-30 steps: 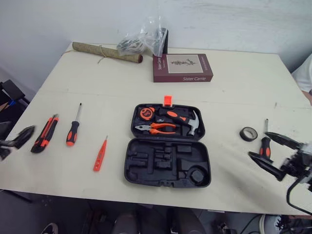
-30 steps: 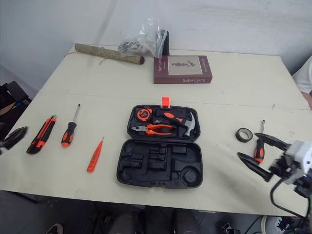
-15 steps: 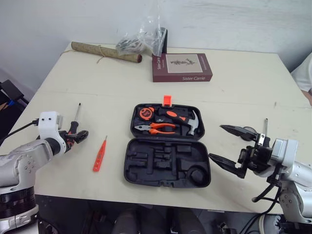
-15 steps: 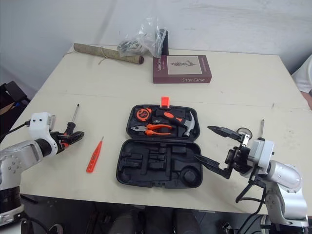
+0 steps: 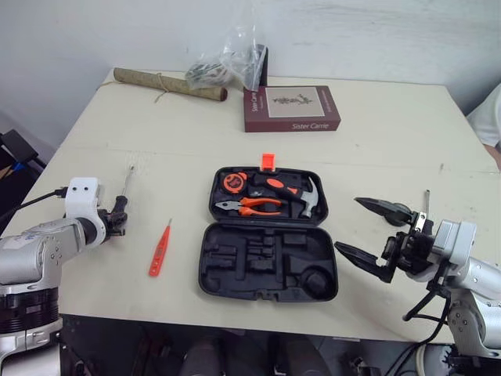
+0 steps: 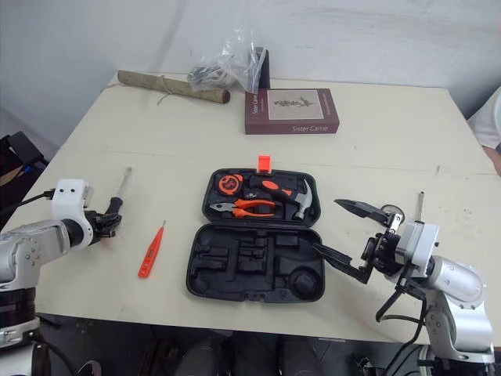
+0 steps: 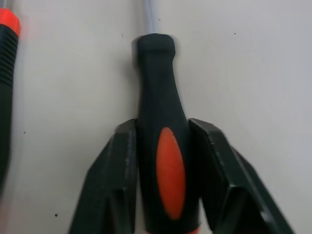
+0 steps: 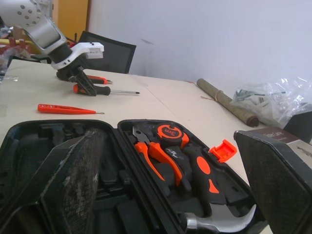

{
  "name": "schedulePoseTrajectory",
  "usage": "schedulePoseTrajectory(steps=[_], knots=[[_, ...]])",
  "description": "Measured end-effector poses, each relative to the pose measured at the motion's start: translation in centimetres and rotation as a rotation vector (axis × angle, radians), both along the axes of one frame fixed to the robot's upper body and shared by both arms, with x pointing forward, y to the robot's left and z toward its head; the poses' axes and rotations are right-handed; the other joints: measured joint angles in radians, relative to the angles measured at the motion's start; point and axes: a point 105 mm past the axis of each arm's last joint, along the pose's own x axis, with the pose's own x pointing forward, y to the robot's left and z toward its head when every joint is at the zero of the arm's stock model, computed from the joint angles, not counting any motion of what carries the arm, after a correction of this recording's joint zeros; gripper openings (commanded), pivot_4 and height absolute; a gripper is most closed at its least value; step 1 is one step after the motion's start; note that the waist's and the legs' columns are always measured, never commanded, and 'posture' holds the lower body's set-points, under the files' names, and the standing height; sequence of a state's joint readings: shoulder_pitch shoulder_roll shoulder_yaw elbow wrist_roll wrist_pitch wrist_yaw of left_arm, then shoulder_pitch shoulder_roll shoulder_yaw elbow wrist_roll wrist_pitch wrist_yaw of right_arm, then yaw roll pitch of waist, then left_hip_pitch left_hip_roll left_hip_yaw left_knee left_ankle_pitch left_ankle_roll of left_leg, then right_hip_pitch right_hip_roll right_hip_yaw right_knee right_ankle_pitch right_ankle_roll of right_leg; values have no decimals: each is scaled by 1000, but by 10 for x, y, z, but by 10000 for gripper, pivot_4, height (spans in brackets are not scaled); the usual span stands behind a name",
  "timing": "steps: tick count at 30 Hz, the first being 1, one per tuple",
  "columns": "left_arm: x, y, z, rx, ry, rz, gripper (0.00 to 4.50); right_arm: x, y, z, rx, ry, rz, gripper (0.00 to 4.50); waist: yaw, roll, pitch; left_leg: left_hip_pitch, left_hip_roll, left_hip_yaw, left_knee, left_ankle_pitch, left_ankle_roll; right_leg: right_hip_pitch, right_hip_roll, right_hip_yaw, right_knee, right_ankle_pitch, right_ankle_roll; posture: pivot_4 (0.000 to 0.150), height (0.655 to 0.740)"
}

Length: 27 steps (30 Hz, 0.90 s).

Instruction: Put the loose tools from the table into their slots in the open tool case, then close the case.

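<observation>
The open black tool case (image 5: 270, 262) lies mid-table; its far half holds a tape measure, pliers (image 5: 250, 207) and a hammer, and its near half has empty slots. My left gripper (image 7: 163, 126) is shut on the handle of a black-and-orange screwdriver (image 7: 156, 73) that lies on the table left of the case. A utility knife (image 7: 6, 48) lies beside it. A red tester screwdriver (image 5: 160, 248) lies between that hand and the case. My right gripper (image 6: 326, 225) hangs open just right of the case, with a tape roll (image 6: 391, 211) and a second screwdriver (image 6: 420, 204) behind it.
At the back of the table are a maroon book (image 5: 291, 109), a clear plastic bag (image 5: 227, 66) and a brown paper roll (image 5: 168, 84). A person's white sleeve (image 5: 489, 117) shows at the right edge.
Both arms have come in from the table's sides. The left gripper's fingers have closed on the screwdriver handle. The right gripper stays open beside the case.
</observation>
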<state>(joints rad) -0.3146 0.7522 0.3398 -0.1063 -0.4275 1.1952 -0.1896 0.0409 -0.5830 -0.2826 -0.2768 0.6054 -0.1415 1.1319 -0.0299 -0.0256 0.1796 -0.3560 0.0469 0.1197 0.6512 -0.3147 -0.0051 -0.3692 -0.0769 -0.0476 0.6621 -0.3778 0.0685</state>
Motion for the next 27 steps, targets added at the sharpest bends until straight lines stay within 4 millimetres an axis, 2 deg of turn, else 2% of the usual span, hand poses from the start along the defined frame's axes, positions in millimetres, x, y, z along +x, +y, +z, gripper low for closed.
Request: schedulePoseTrajectory(steps=[3, 5, 6, 7, 9, 11, 13, 17, 20, 23, 25, 27], knots=[[1, 1, 4, 26, -74, -53, 8218, 0, -3, -3, -8, 16, -25, 45000, 1, 0, 0, -1, 0, 0, 0, 1, -1, -2, 0, 0, 0, 0, 0, 1500, 7400], [6, -4, 18, 42, -174, -146, 8218, 2, -5, -3, -34, 6, -42, 45000, 3, 0, 0, -4, 0, 0, 1, 1, 0, -4, 0, 0, 0, 0, 0, 1500, 7400], [7, -11, 33, 59, -238, -228, 8218, 2, -9, -2, -55, 1, -56, 45000, 4, -1, 1, -5, 0, 0, 1, 1, 0, -4, 0, 0, 0, 0, 0, 1500, 7400], [7, -19, 48, 87, -295, -316, 8218, 3, -14, -1, -72, -6, -71, 45000, 6, -1, 1, -6, 0, 0, 2, 1, 0, -5, 0, -1, 0, 0, 0, 1500, 7400], [-4, -47, 79, 165, -407, -602, 8218, 4, -29, -2, -135, 5, -98, 45000, 10, -1, 1, -8, -1, 0, 2, 1, 1, -5, -1, -1, -2, 0, 0, 1500, 7400], [-16, -79, 94, 223, -466, -879, 8218, 2, -38, -4, -162, 24, -113, 45000, 14, 0, 1, -8, -1, 0, 2, 0, 1, -5, -1, -1, -2, 0, 0, 1500, 7400], [-27, -106, 91, 255, -450, -1113, 8218, 1, -42, -8, -170, 39, -114, 45000, 15, 1, 1, -8, -1, 0, 2, 1, 1, -5, 0, -1, -2, 0, 0, 1500, 7400], [-40, -150, 72, 286, -302, -1451, 8218, -1, -50, -15, -174, 63, -132, 45000, 18, 1, 2, -8, -1, 1, 2, 2, 1, -5, 1, 0, -1, 0, 0, 1500, 7400], [-38, -175, 62, 320, -234, -1527, 8218, -1, -52, -17, -179, 60, -135, 45000, 17, 2, 2, -8, -1, 1, 2, 2, 1, -5, 2, 1, -1, 0, 0, 1500, 7400], [-36, -195, 44, 343, -154, -1560, 8218, -1, -53, -19, -182, 69, -137, 45000, 17, 2, 2, -9, 0, 0, 4, 2, 1, -6, 3, 1, -1, 0, 0, 1500, 7400], [-31, -205, 34, 368, -119, -1550, 8218, -2, -53, -20, -185, 73, -140, 45000, 17, 2, 2, -11, 1, 0, 6, 2, 1, -7, 4, 1, 0, 0, 0, 1500, 7400], [-24, -207, 33, 416, -109, -1535, 8218, -3, -54, -22, -186, 78, -142, 45000, 17, 2, 2, -11, 1, -1, 7, 2, 1, -7, 4, 1, 1, 0, 0, 1500, 7400]])
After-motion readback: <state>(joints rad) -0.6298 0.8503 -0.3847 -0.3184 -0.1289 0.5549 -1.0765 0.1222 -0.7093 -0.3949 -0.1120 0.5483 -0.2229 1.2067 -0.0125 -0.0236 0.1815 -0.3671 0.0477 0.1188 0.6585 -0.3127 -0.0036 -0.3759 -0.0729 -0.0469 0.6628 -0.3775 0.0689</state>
